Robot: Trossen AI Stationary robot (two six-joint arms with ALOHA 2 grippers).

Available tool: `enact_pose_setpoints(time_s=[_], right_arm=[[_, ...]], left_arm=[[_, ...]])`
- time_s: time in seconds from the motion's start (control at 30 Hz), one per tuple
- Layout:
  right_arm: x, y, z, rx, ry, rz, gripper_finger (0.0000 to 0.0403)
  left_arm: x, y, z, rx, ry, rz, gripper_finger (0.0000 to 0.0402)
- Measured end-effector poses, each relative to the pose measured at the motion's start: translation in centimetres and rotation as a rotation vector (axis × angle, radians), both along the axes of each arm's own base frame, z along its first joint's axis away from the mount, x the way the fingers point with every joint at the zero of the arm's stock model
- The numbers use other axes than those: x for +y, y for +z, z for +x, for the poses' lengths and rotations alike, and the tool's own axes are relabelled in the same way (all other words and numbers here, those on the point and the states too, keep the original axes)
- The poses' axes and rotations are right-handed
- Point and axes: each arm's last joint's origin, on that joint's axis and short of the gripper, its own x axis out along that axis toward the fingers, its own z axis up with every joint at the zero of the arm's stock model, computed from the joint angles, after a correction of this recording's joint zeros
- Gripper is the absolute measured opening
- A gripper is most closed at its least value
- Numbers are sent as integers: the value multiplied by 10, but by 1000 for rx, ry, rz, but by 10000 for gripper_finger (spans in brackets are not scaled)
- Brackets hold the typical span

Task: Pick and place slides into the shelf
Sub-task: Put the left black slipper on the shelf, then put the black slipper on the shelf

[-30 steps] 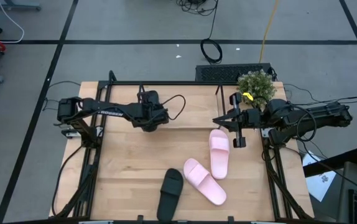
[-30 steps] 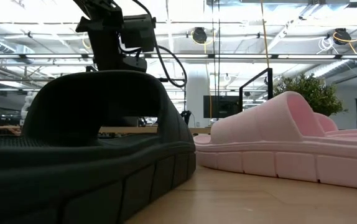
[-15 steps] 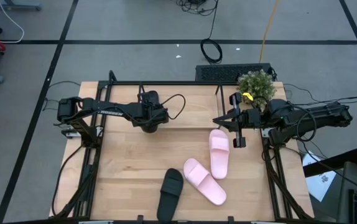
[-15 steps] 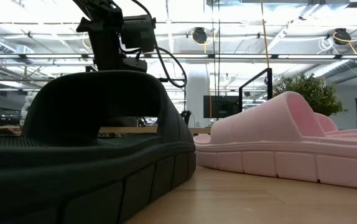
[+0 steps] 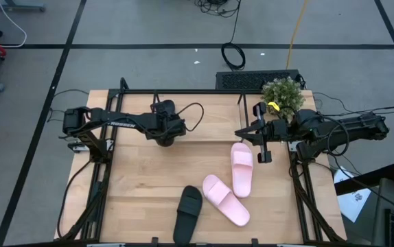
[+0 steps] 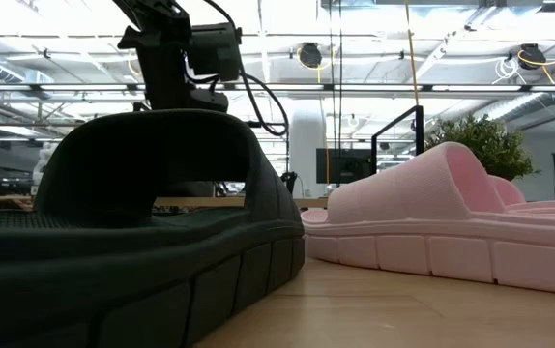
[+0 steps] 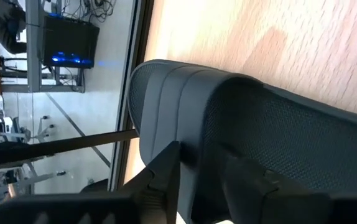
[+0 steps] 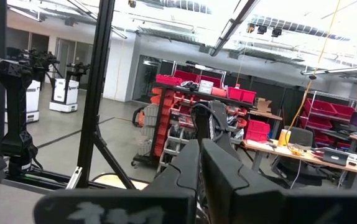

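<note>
left arm: reaches from the table's left edge toward the far-middle, wrist bent down | left gripper [image 5: 164, 137]: pointing down, fingers [image 7: 166, 171] opening at a black slide's strap | right arm: reaches in from the right edge, level | right gripper [image 5: 264, 140]: far right, fingers [image 8: 191, 165] pressed together, holding nothing

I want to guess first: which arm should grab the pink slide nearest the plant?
Right. The right gripper hangs just beside that pink slide; the left gripper is farther off, over a black slide.

Two pink slides [image 5: 233, 182] and one black slide [image 5: 187, 214] lie on the table [image 5: 142, 178].
</note>
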Motion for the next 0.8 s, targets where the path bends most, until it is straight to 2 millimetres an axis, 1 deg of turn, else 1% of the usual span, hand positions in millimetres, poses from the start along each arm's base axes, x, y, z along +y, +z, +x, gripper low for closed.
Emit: enact_pose_setpoints(time_s=[0.3, 0.43, 0.67, 0.8], right_arm=[[0, 0, 0, 0, 0, 0, 9], [0, 0, 0, 0, 0, 0, 9], [0, 0, 0, 0, -1, -3, 9], [0, 0, 0, 4, -1, -4, 9]], left_arm=[[-5, 1, 1, -18, -13, -37, 171], [-10, 2, 1, -9, -31, -39, 190], [-15, 24, 13, -60, -54, -37, 204], [-23, 43, 16, -59, -64, -47, 203]])
